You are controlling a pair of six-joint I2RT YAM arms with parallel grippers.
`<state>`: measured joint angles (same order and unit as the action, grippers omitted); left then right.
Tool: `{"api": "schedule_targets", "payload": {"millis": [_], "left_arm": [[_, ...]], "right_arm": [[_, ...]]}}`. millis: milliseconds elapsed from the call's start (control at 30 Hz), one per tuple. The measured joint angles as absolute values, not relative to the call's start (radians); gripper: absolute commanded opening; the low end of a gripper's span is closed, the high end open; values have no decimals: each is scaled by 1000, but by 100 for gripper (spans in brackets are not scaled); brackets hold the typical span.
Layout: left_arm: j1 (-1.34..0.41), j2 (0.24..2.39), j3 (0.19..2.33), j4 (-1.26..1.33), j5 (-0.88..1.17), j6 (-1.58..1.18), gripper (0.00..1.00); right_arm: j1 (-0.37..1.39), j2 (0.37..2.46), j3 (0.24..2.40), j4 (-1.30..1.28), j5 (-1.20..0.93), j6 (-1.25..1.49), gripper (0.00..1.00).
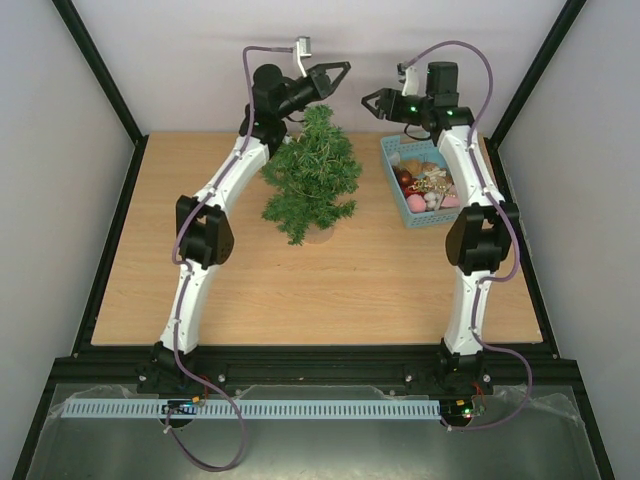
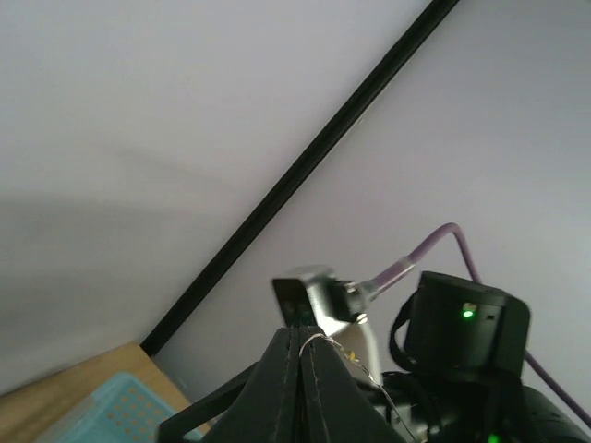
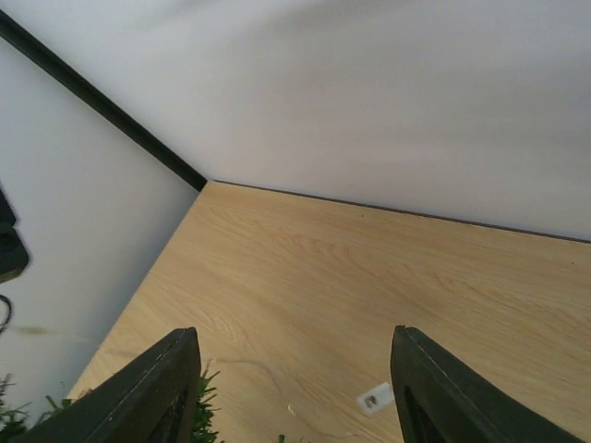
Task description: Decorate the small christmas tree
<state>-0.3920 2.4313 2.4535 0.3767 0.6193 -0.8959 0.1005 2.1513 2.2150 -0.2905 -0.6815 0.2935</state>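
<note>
The small christmas tree [image 1: 312, 178] stands upright on the wooden table [image 1: 200, 290], dark green and bushy. My left gripper [image 1: 343, 67] hangs high above the treetop, shut on a thin silver wire light string [image 2: 319, 340] that loops over its fingertips [image 2: 286, 355] and trails down to the right. My right gripper [image 1: 366, 98] hovers just right of the treetop, facing the left one, open with nothing between its fingers [image 3: 175, 369]. In the right wrist view tree needles [image 3: 205, 415] show at the bottom left, and a fine strand of wire [image 3: 249, 362] lies on the table.
A light-blue basket [image 1: 392, 170] holding red, pink and gold ornaments sits right of the tree, under the right arm. A small white tag [image 3: 374, 399] lies on the table behind the tree. Walls with black frame posts [image 1: 105, 90] close in the table's back and sides.
</note>
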Motion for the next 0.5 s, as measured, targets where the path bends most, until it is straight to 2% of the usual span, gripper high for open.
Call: {"api": "schedule_targets", "payload": {"millis": [200,500], "left_arm": [[-404,2432,2458,416,621,-911,2],[-404,2432,2458,419,621,-908,2]], "right_arm": [[118,2178,2196,-288,-659,234,62],[119,2151,1954,-199,-630,228,62]]}}
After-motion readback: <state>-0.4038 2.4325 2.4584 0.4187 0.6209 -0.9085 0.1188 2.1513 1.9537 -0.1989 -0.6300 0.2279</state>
